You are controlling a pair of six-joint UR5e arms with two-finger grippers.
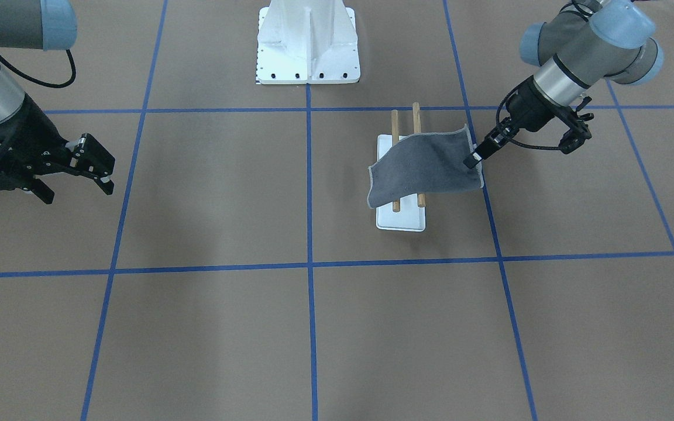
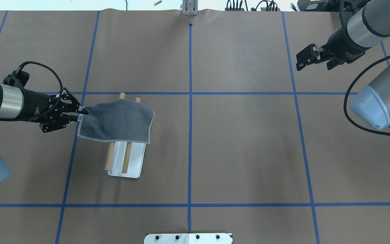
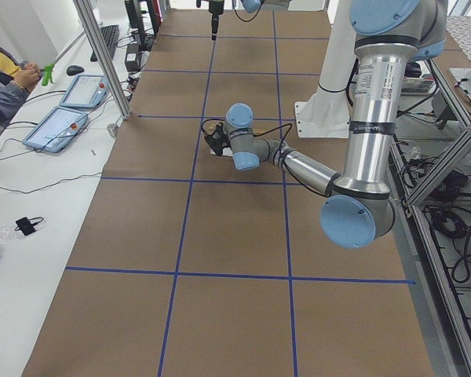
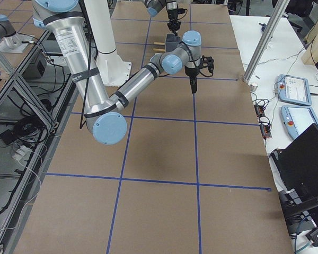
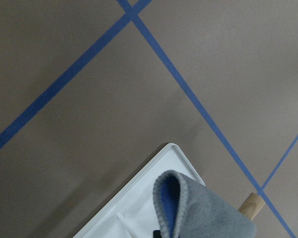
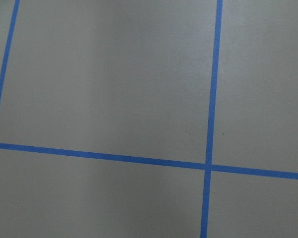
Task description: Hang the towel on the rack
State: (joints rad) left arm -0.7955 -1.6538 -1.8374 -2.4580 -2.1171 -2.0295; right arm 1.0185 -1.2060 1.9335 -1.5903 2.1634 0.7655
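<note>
Looking at the whole table (image 2: pixel 235 152), where does the trouble start for you?

With the left arm (image 2: pixel 8 101). It reaches in low from the side and it is the only thing holding anything. The right arm (image 2: pixel 371 20) hangs well apart over bare paper, the right gripper (image 1: pixel 76 192) with its fingers spread and nothing between them.

And the towel (image 2: pixel 117 122)?

Lying across both rods (image 2: pixel 126 157) of the rack (image 2: pixel 135 159), toward the ends farthest from the robot, the near ends poking out bare. One side hangs past the rod on the robot's right. The other side is lifted off to the left, where the left gripper (image 1: pixel 473 159) has the middle of the side edge between its fingers, which are starting to open.

So it only has to let go?

That's my worry. I reckon the cloth sits unevenly, and it's floppy. If the lifted side drops with too little of it past the rod, the heavier side could drag the lot off and down onto the white base (image 1: pixel 401 221).

And if it pulls before releasing?

Then the rack is the risk. It looks light and I see nothing fastening it down; a tug through the cloth could slide it or tip it.

Anything smaller?

The stitched edge (image 2: pixel 149 130). It could catch on a finger as the jaws part, and that side would ride away with the gripper instead of falling
</note>
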